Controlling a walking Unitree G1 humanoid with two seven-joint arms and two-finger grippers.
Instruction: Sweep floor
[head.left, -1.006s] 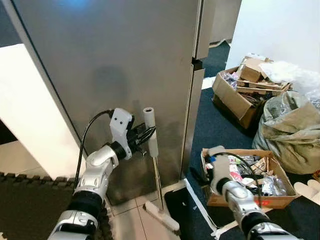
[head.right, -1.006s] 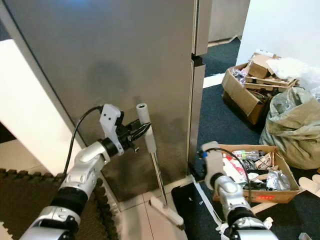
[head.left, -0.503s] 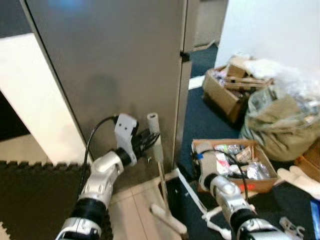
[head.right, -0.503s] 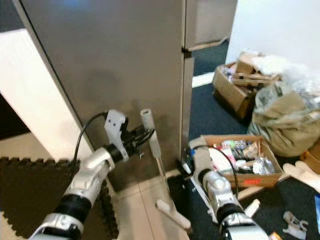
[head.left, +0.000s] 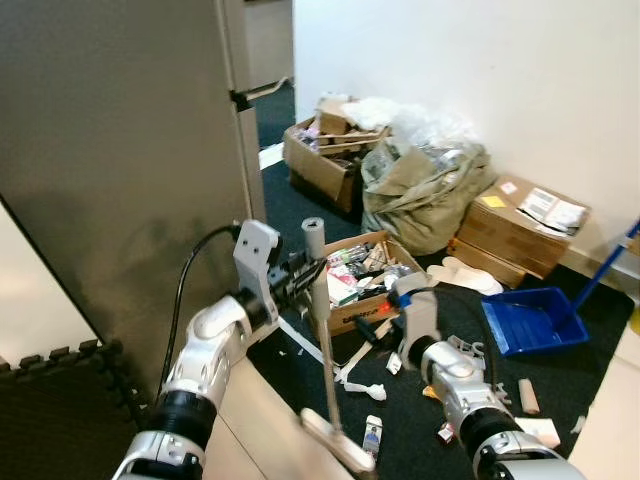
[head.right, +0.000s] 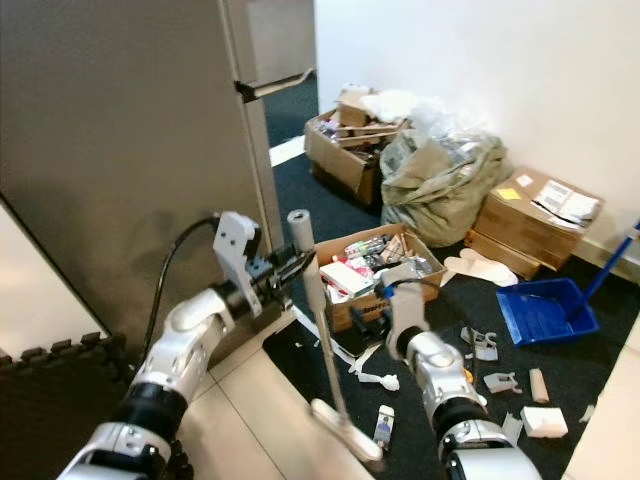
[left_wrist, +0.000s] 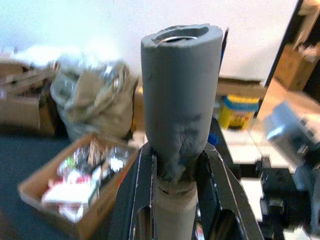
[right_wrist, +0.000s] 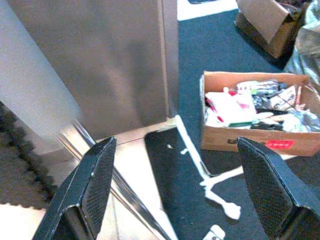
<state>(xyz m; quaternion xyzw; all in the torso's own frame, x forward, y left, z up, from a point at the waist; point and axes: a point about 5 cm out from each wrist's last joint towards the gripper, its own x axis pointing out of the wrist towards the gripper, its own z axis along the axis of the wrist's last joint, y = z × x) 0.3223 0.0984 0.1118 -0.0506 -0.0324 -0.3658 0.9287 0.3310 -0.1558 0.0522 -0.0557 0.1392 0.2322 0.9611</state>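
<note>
While the left pincer (head.left: 298, 283) clamps the broom (head.left: 320, 330) by its grey foam grip, the handle runs down and slightly rightward from the fingers to the broom head (head.left: 340, 448), which rests at the edge of the dark carpet (head.left: 300, 215). Scraps (head.right: 505, 395) litter the carpet right of it. Further right, the right pincer (right_wrist: 180, 200) hangs above the floor, spread wide, holding nothing.

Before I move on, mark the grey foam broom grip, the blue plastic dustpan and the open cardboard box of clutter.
Grey foam broom grip (left_wrist: 180, 95), left wrist view, mid-sleeve.
Blue plastic dustpan (head.left: 528, 322), left eye view, pan floor.
Open cardboard box of clutter (head.right: 356, 305), right eye view, front wall.
</note>
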